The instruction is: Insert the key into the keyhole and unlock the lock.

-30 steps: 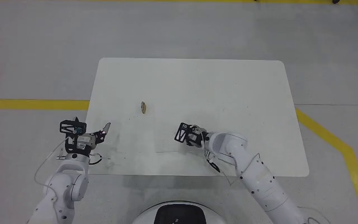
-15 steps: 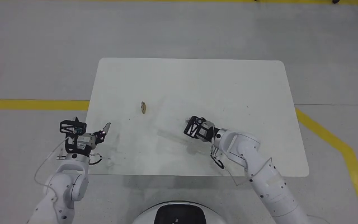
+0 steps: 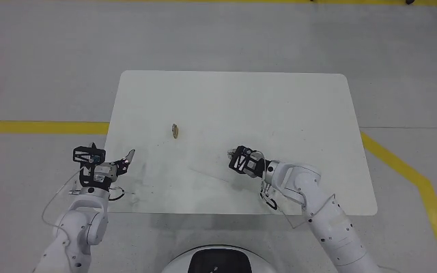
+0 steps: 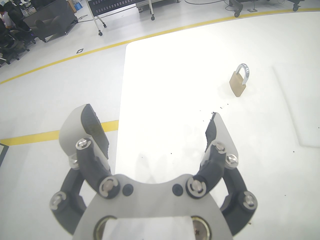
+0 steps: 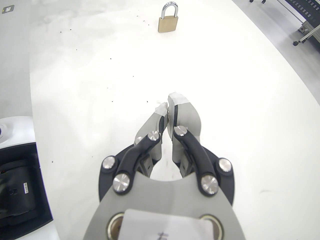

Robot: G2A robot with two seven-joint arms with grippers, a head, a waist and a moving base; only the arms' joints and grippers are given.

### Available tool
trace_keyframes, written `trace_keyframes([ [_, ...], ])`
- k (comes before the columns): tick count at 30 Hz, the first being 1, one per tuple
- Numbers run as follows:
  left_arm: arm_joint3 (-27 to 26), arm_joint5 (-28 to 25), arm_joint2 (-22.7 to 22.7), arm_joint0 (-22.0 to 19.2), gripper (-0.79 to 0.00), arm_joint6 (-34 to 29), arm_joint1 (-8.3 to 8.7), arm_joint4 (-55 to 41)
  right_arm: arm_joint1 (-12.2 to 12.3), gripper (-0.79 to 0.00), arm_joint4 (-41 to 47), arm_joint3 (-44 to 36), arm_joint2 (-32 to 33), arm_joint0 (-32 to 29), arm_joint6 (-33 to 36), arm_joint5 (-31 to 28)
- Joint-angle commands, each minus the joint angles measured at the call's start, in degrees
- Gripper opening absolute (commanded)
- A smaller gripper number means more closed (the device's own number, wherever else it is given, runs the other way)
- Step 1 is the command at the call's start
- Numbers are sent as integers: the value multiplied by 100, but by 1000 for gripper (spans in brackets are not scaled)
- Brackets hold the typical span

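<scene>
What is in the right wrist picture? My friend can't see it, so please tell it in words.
The right gripper hangs over a white table with its fingers pressed shut; whether they pinch anything is too small to tell. Farther off on the table stands a brass padlock with a silver shackle, upright and untouched.

bright overhead light glares off the white table point(image 4: 162, 76).

No print is coming through legibly: the white label point(image 5: 160, 228) behind the right end effector point(image 5: 167, 104) is showing a cut-off mark, the sticker point(image 5: 25, 184) on the black box point(image 5: 17, 196) is carrying tiny characters, and the stamping on the lock point(image 5: 168, 24) is blurring out.
</scene>
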Motion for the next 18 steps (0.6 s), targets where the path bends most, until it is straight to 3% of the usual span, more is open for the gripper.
trace_keyframes([
  [1, 0, 0, 0, 0, 0, 0, 0, 0, 0, -785, 0, 0, 0, 0, 0, -1],
  [11, 0, 0, 0, 0, 0, 0, 0, 0, -4, -785, 3, -7, -10, -27, -38, 91],
  [18, 0, 0, 0, 0, 0, 0, 0, 0, -15, -785, 1041, 754, 168, 190, -1397, -529],
])
